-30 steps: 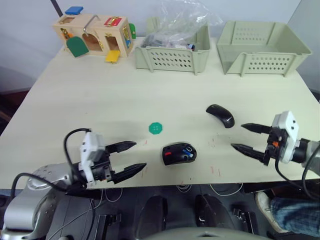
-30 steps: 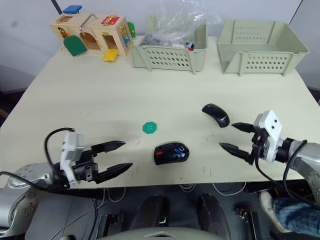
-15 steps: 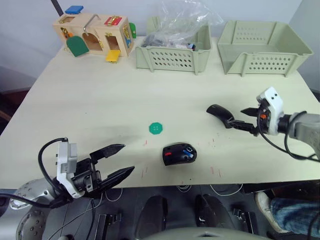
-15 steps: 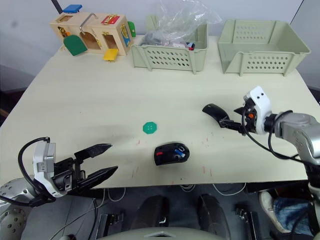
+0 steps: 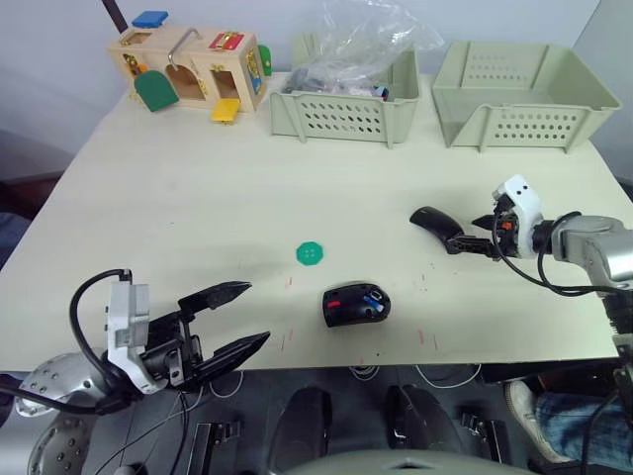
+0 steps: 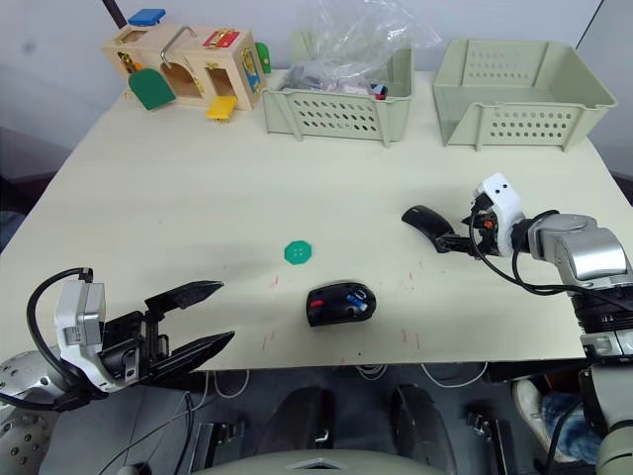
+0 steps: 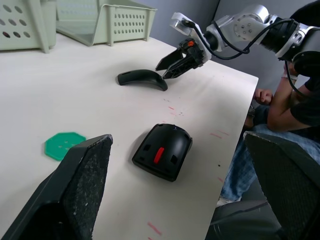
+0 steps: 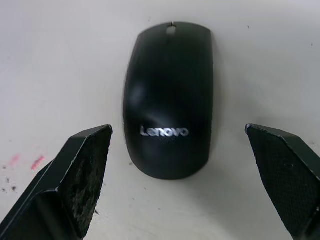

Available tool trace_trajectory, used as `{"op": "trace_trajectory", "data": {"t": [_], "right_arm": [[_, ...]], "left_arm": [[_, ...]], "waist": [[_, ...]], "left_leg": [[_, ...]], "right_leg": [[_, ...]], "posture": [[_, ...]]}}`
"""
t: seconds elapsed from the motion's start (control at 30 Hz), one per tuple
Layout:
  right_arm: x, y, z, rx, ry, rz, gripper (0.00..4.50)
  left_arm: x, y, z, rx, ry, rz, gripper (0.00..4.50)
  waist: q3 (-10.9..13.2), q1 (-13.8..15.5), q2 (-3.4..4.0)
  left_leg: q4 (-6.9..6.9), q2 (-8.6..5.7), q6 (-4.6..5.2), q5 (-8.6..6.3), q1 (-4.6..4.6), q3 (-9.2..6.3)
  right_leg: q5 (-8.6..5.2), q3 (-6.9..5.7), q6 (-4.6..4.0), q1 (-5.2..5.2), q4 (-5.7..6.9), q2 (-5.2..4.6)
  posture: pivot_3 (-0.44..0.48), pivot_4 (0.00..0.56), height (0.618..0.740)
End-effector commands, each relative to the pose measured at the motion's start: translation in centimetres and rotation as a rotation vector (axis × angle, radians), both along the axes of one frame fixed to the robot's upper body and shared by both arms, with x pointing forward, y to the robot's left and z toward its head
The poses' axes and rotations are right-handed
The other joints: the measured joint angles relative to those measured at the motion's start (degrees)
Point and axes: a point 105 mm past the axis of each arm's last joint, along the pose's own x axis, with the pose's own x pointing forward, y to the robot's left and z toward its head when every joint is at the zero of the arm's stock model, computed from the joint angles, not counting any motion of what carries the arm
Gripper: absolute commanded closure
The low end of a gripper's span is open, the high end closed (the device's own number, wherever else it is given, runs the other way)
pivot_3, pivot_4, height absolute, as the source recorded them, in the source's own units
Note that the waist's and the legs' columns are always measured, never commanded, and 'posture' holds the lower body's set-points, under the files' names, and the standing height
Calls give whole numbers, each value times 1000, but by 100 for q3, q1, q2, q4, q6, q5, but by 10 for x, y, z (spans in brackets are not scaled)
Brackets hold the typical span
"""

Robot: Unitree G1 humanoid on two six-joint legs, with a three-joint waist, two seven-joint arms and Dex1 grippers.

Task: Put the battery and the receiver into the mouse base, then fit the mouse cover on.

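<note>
Cover [image 8: 170, 97] lies flat on table [image 5: 198, 208], dead ahead of right claw [image 6: 453, 239], framed between its wide-spread fingers and just short of the tips. Base [image 5: 355, 304] sits well off to that claw's left, battery [image 5: 370, 297] seemingly already in its well; left claw [image 5: 237, 317] hovers wide and empty near the table's front edge. Risk: smooth, thin shell could skid or squirt from the tips if pinched off-centre.
</note>
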Motion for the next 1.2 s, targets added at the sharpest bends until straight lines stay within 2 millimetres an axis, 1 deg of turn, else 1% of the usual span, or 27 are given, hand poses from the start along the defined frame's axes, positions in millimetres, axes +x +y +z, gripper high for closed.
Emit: {"op": "trace_trajectory", "data": {"t": [0.03,0.13,0.53,0.97,1.2], "right_arm": [[5,4,12,23,-37,15,0],[7,7,12,38,-30,15,0],[6,6,4,27,-11,15,0],[10,10,-3,26,-45,-14,0],[8,7,-3,11,-58,-18,0]], "left_arm": [[-7,-7,10,13,-57,-64,24],[-7,-6,10,11,-67,-61,24],[-7,-7,5,16,-66,-58,24],[-7,-7,1,22,-60,-56,24],[-7,-8,1,25,-57,-58,24]], "waist": [[0,-3,0],[0,-2,1],[1,1,1],[1,-1,2],[1,2,2]], "left_leg": [[0,0,0,0,0,0],[0,0,0,0,0,1],[0,0,0,0,0,3],[0,0,0,0,0,4],[0,0,0,0,0,5]], "right_leg": [[0,0,0,0,0,0],[0,0,0,0,0,0],[0,0,0,0,0,0],[-1,0,-1,0,0,0],[-1,0,-2,0,0,-1]], "posture": [[0,150,740],[0,150,740],[0,150,740],[0,150,740],[0,150,740]]}}
